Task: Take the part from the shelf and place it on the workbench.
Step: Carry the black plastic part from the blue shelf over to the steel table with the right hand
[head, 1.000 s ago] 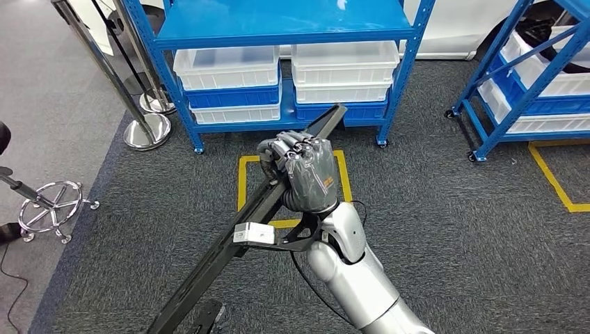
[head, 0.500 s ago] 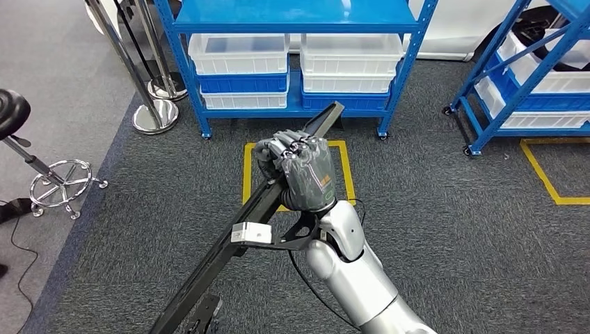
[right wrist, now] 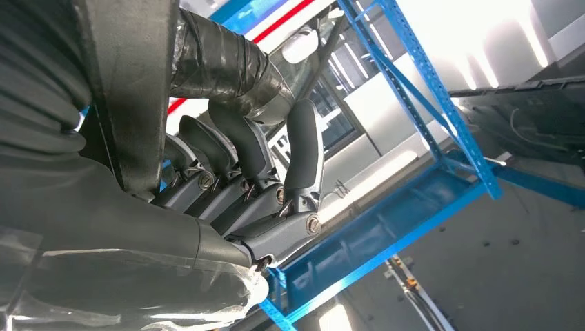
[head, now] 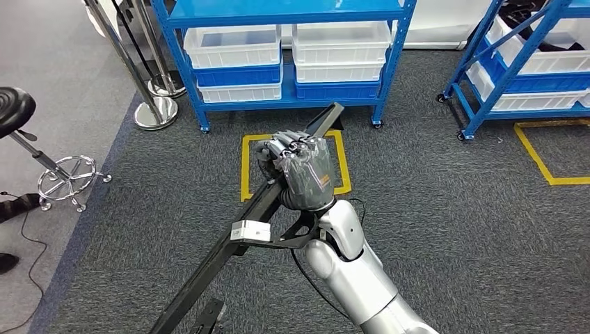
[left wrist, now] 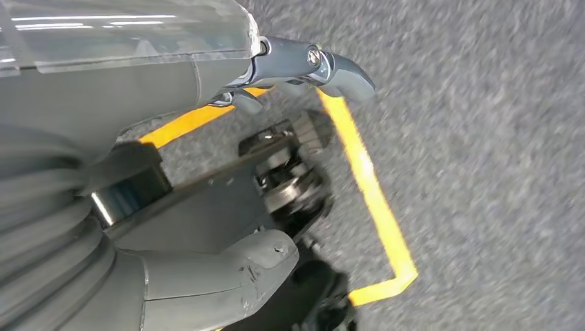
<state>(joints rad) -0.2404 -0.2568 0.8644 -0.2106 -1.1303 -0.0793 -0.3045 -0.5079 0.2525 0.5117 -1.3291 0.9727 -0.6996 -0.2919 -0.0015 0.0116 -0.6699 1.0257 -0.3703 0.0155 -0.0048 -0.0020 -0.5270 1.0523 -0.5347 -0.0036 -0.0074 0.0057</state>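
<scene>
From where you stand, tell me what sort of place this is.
Likely a warehouse or factory stockroom: blue steel shelving loaded with white and blue bins, yellow floor markings on grey carpet, and a stanchion post.

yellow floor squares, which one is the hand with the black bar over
The yellow square in front of the middle blue shelf; the right hand holding the black bar covers it. The other square lies far right, uncovered.
</scene>
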